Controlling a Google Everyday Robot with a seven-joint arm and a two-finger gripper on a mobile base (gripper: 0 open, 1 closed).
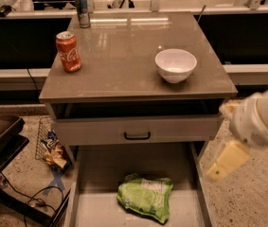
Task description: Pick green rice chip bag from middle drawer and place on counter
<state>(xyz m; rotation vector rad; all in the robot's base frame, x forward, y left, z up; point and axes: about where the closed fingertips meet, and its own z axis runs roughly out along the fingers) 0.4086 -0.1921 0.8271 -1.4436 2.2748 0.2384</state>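
The green rice chip bag lies flat on the pale bottom of the open middle drawer, slightly right of its middle. The drawer is pulled out below the grey cabinet. The glossy grey-brown counter is the cabinet's top. My gripper hangs at the right, outside the drawer's right wall, above and to the right of the bag and apart from it. It hangs from the white arm, below counter height. It holds nothing that I can see.
On the counter stand a white bowl, a red cola can and a blue can. A closed drawer front with a black handle is above the open drawer. A crumpled blue-and-yellow wrapper lies in a wire basket and cables lie on the floor at the left.
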